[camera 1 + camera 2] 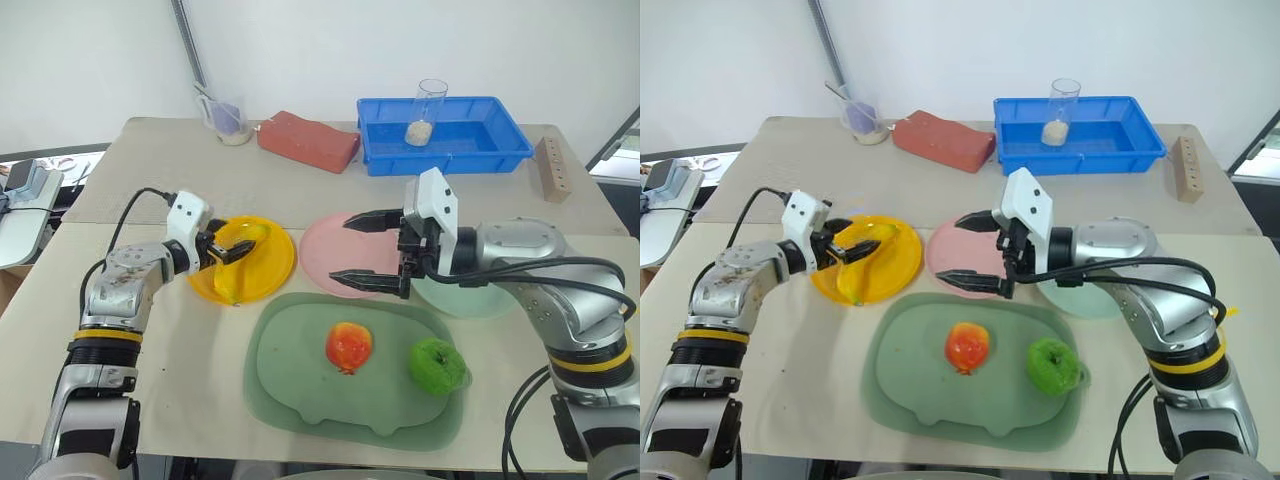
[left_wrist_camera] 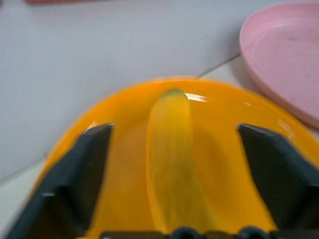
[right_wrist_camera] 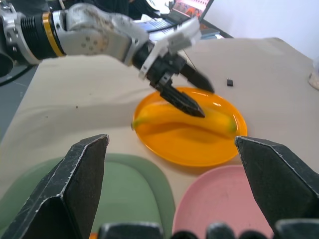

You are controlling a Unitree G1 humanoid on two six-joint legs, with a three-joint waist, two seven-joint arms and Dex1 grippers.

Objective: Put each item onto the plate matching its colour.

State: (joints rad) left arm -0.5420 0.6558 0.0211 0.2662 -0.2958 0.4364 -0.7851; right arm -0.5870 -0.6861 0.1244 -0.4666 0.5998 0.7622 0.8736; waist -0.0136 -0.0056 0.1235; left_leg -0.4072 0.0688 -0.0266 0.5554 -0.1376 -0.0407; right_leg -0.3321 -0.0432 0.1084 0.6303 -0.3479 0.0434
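The yellow banana (image 1: 238, 268) lay on the yellow plate (image 1: 275, 262), its length running across the dish and one end reaching past the near rim. The left gripper (image 1: 232, 250) hovered right over it with its two black fingers spread apart, one to each side of the fruit and gripping nothing. Just beside that dish sat the pale pink plate (image 1: 325, 245), bare, and beyond it the mint green plate (image 1: 470, 300), partly hidden behind the right arm. The right gripper (image 1: 368, 250) hung above the pink plate, pointing toward the left arm, its fingers wide open and empty. Nearer the robot, the red-and-orange round fruit (image 1: 349, 346) and the green apple (image 1: 436, 364) rested apart on the large dull-green tray (image 1: 290, 370). At the far edge of the table (image 1: 160, 170) stood a red block (image 1: 307, 139) and a blue bin (image 1: 490, 140) holding a clear cup (image 1: 427, 112).
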